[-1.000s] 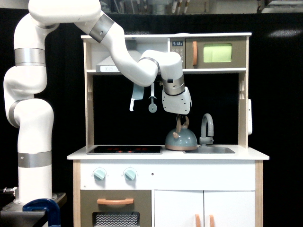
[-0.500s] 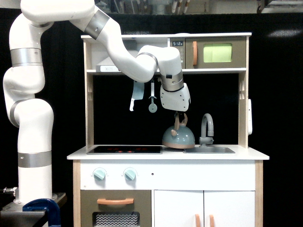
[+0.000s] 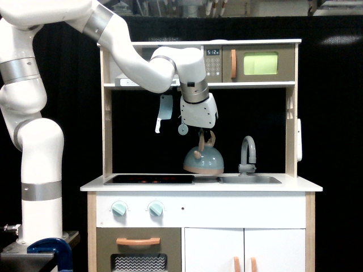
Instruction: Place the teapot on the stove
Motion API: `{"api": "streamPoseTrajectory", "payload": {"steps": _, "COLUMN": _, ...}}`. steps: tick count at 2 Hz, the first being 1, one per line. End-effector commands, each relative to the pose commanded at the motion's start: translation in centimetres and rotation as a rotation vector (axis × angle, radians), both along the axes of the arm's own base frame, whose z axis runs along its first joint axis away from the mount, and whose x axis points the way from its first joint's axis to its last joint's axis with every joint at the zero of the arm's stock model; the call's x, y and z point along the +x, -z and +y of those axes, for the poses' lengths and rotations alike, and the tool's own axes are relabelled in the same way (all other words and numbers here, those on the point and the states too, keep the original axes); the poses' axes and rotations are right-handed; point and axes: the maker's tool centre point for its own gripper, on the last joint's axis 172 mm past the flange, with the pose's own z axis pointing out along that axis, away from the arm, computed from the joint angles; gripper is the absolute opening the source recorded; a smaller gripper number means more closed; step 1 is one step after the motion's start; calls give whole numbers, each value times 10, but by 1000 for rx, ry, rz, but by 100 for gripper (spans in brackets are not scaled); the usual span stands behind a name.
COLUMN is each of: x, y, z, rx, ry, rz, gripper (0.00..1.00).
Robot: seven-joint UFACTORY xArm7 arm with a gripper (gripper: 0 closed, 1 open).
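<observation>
The white arm [image 3: 142, 62] reaches in from the exterior view's left, under the upper shelf [image 3: 198, 85] of the toy kitchen [image 3: 201, 195]. Its gripper [image 3: 203, 136] points downward and is closed on the tan arched handle of the teapot [image 3: 203, 160]. The fingers are largely hidden by the handle, so the width of the gap between them cannot be read.

The teapot hangs clear of the countertop [image 3: 295, 184], with a visible gap under its tan base band. It is slightly tilted. Relative to the stove [image 3: 148, 179], the teapot is above and just past the stove's edge on the exterior view's right, over the strip of counter between the stove and the sink [image 3: 249, 179]. It does not touch the stove.

The grey faucet [image 3: 247, 154] stands beyond the teapot, further from the stove, and is apart from the teapot. A toy cleaver [image 3: 164, 111] and a round utensil [image 3: 182, 128] hang from the rail above the stove's far edge. The microwave [image 3: 258, 63] sits on the upper shelf, high above and to the exterior view's right of the stove. Two pale knobs [image 3: 137, 208] sit on the front panel directly below the stove.
</observation>
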Motion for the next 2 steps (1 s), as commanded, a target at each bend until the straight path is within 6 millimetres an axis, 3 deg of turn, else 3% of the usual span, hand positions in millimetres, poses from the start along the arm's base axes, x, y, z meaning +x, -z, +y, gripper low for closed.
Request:
{"api": "streamPoseTrajectory", "payload": {"steps": 1, "x": -86, "y": -14, "z": -12, "rx": 0, "ry": 0, "rz": 0, "gripper": 0}}
{"api": "streamPoseTrajectory", "payload": {"steps": 2, "x": -166, "y": -5, "z": 0, "rx": 0, "ry": 0, "rz": 0, "gripper": 0}}
